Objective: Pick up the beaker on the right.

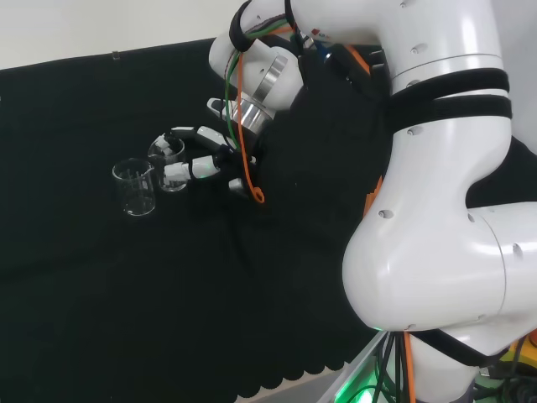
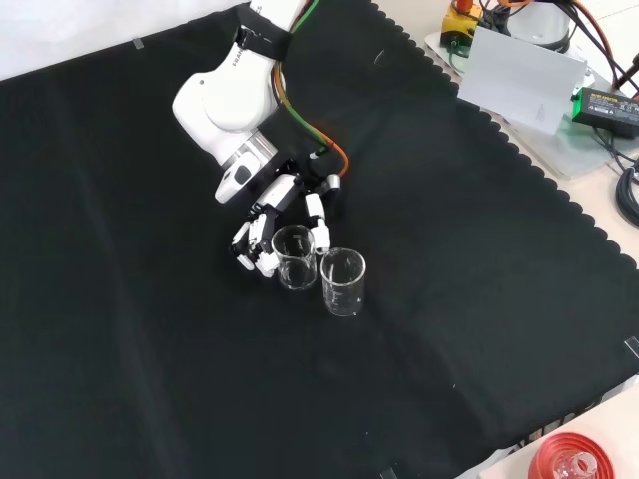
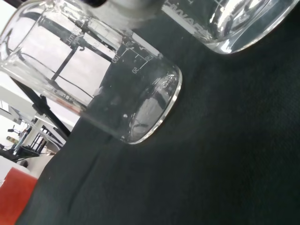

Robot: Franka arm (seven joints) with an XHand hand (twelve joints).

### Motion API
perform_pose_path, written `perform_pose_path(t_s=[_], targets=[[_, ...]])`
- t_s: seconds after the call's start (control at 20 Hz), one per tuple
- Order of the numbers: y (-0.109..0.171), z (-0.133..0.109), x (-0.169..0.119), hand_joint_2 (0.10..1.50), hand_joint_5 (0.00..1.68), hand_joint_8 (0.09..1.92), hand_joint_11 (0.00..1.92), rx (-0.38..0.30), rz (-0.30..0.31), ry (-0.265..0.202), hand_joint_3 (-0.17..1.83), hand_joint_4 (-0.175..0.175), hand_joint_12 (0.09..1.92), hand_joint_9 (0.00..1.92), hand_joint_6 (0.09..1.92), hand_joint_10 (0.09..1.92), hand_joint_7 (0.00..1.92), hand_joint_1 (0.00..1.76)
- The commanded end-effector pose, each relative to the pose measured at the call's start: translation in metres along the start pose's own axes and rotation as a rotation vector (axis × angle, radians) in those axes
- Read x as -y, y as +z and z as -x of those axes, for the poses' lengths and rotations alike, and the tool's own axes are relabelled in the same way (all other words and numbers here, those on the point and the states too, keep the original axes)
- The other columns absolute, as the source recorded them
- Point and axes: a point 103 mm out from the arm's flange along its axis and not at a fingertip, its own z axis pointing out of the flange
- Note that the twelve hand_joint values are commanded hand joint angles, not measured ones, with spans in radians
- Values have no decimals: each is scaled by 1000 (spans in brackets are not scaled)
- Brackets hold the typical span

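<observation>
Two clear glass beakers stand close together on the black cloth. The smaller beaker (image 1: 170, 166) (image 2: 294, 257) (image 3: 117, 89) sits between the fingers and thumb of the hand (image 1: 204, 163) (image 2: 285, 195), which curl round it from both sides. Its base seems to rest on the cloth. The larger beaker (image 1: 134, 188) (image 2: 342, 282) (image 3: 234, 23) stands free right beside it, to the left in the head view and nearer the camera in the front view. In the wrist view a blurred white part of the hand (image 3: 133, 9) lies against the smaller beaker's wall.
The arm's white links (image 1: 436, 185) stand at the head view's right. In the front view a red ribbed stand (image 2: 569, 461) lies at the bottom right corner, and a grey box and cables (image 2: 524, 75) lie beyond the cloth's scalloped edge.
</observation>
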Motion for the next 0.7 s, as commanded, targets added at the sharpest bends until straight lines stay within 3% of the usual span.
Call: perform_pose_path(t_s=[0.05,0.25,0.3,0.35,0.4,0.55,0.7], targets=[[0,-1,-1,919,509,738,46,-4,21,8,-175,-72,1352,592,1061,677,535,1090],[0,-2,-2,941,717,734,126,-4,51,12,-175,-52,1334,693,1151,658,668,1122],[-1,-3,-3,1009,864,731,176,-3,50,13,-175,-17,1325,759,1048,642,742,1120],[-2,-4,-4,1059,984,747,252,-2,51,18,-175,-13,1312,840,945,637,836,1127],[-3,-5,-4,1087,1060,776,356,2,58,21,-175,-38,1282,927,875,645,933,1141],[-9,-8,-5,1101,1084,524,798,21,75,25,-175,-11,1072,1136,916,758,1256,1247],[-16,-11,-6,1083,1116,401,1012,23,82,19,-175,-16,942,1213,837,829,1373,1276]])
